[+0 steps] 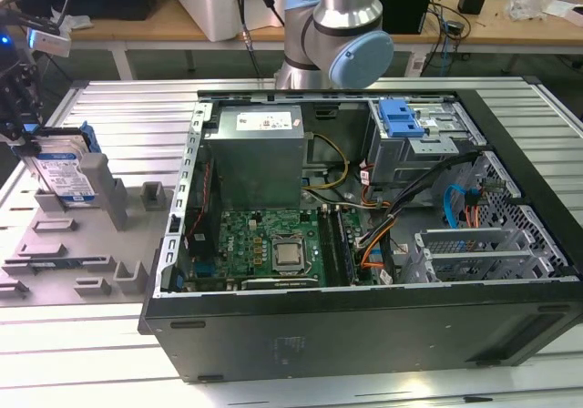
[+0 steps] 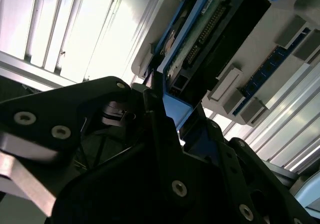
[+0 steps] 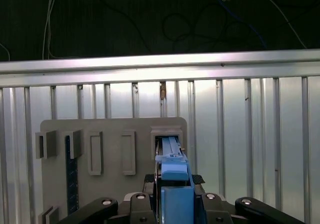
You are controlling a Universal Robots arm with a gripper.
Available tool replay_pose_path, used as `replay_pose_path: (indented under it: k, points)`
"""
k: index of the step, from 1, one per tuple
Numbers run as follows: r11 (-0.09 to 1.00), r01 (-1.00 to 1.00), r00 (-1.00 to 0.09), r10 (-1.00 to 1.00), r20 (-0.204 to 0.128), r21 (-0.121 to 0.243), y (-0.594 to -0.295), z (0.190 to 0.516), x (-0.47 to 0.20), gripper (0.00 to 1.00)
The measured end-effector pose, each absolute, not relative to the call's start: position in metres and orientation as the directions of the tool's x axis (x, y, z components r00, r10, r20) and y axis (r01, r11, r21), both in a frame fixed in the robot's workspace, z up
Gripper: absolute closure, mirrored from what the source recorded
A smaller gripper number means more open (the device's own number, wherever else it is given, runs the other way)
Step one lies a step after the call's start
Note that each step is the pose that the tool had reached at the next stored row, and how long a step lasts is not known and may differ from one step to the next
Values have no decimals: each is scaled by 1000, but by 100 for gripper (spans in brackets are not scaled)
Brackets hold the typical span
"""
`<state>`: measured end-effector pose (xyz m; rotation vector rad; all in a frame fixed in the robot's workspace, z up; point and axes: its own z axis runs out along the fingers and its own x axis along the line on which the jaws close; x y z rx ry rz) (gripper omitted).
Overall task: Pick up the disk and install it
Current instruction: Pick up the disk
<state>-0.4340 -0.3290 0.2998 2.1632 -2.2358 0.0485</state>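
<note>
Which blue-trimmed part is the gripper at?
The disk standing in the grey holder at the exterior view's left, not the blue clip inside the case.

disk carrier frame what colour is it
Blue edging on the disk, best seen in the first wrist view.

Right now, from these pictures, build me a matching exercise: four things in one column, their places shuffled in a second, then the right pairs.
Things
1. disk
2. power-supply box
3. motherboard
4. blue latch

Places
A. On top of the drive cage inside the case
B. Lying flat on the floor of the open case
C. Standing on edge in the grey fixture, outside the case
D. Inside the case, against its far wall in the exterior view

Pairs: 1-C, 2-D, 3-B, 4-A
</note>
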Motion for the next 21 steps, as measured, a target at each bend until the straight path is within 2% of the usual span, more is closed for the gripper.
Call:
replay_pose_path:
  k: [9,11,14,15,16,17,18,21]
  points:
    - [33,-999,-33,-999,44,-1,-329,300,-434,63]
    - [33,-999,-33,-999,43,-1,-329,300,-434,50]
    - [33,-999,-33,-999,44,-1,-329,300,-434,50]
    - [33,-999,-33,-999,43,-1,-329,300,-434,51]
    - [33,-999,-33,-999,43,-1,-329,300,-434,58]
    - [33,-999,-33,-999,44,-1,-329,300,-434,58]
    - [33,-999,-33,-999,44,-1,-329,300,-434,64]
    - [33,-999,-33,-999,44,-1,-329,300,-434,64]
